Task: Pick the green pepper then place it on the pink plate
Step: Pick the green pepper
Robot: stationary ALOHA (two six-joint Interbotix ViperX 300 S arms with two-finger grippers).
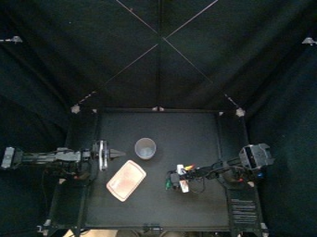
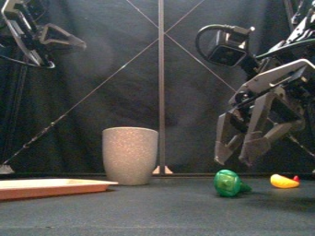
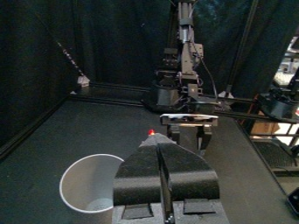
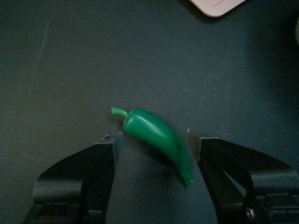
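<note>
Green pepper (image 2: 229,182) lying free, right gripper (image 2: 246,155) hanging just above it with jaws spread, pink plate (image 2: 50,188) well apart past the grey cup (image 2: 131,155), left gripper (image 3: 162,149) clenched empty at left

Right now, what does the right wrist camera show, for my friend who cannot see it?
A green pepper lies on the black table, framed by the two open jaws of the right claw. A corner of the pink plate shows at the picture's edge.
</note>
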